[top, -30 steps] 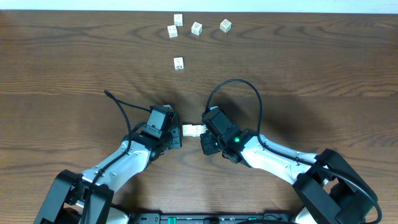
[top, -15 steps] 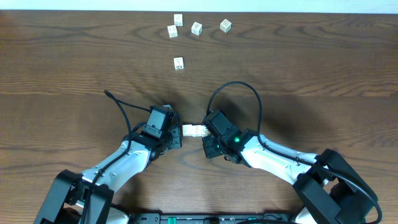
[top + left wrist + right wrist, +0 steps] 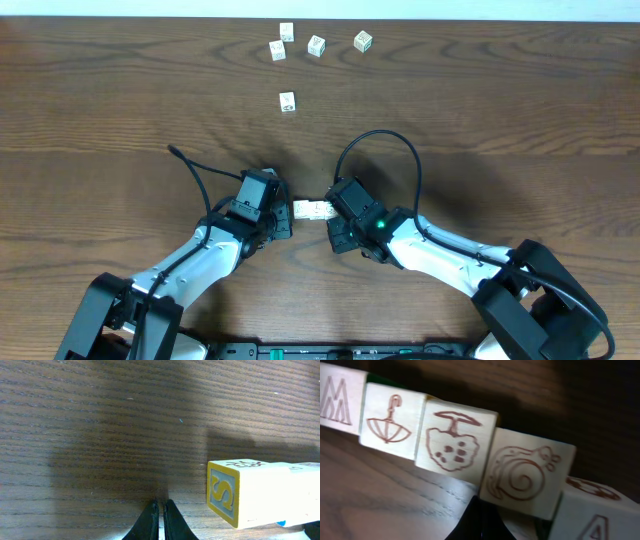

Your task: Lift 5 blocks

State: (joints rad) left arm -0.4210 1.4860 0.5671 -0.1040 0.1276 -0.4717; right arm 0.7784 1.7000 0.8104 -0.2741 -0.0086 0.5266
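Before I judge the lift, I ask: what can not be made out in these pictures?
Overhead: the row of blocks is too small to count, and the loose cubes too small to read.
Left wrist: the row's far end is cut off by the right edge.
Right wrist: both end blocks are cut by the edges; blur hides whether the row touches the table.

Seeing pale cream blocks wearing reddish-brown line drawings: an M, an umbrella, a snail, an A. Also spotting one block end showing off a yellow-and-grey S panel. Noticing dark brown streaky wood grain covering the counter.
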